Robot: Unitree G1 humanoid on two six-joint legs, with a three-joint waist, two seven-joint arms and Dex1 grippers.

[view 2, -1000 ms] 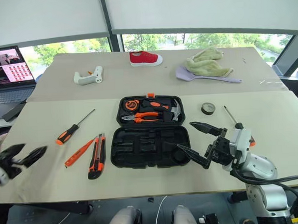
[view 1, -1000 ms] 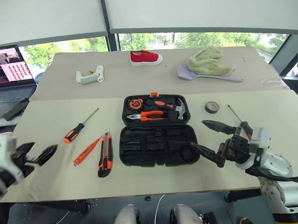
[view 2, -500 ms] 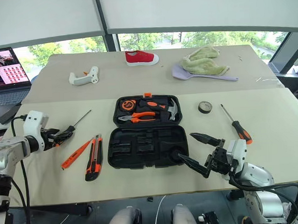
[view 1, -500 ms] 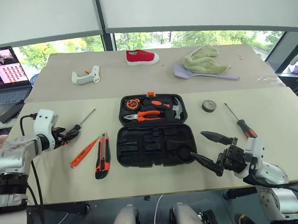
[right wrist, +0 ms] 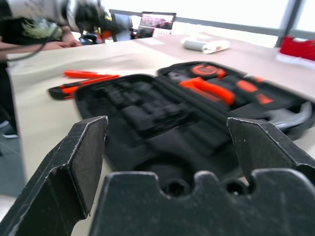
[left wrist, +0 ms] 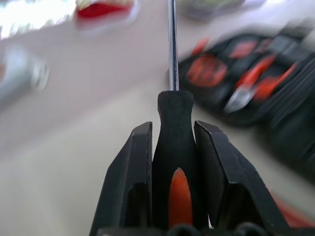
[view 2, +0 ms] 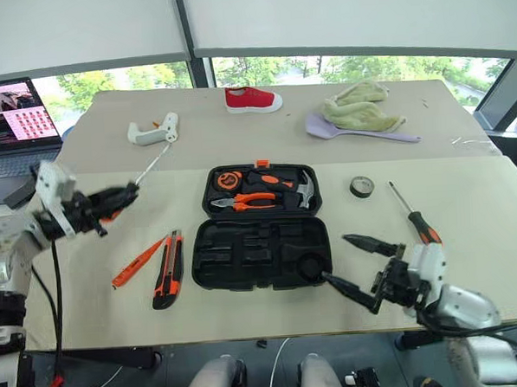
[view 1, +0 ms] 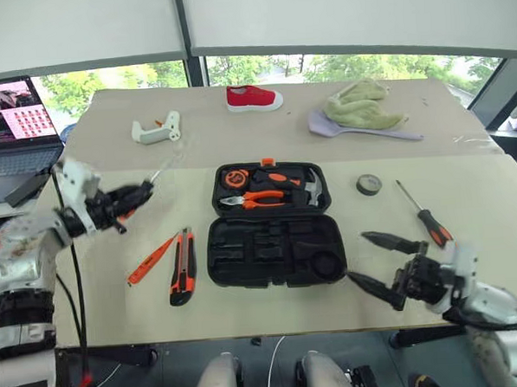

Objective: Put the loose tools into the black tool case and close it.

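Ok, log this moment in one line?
left claw: shut on screwdriver, lifted | right claw: open, idle | tool case: open

Left gripper [left wrist: 173, 162] raised, fingers clamped on a screwdriver [left wrist: 173, 128] handle; right gripper [view 1: 382, 259] low, fingers spread wide.

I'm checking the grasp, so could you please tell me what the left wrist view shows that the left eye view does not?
Left wrist view alone: the left gripper closed on the black handle of the screwdriver, its shaft pointing away.

Left eye view alone: the open right gripper, the utility knife, tester screwdriver, tape roll and second screwdriver loose on the table.

Both: the open tool case and red shoe.
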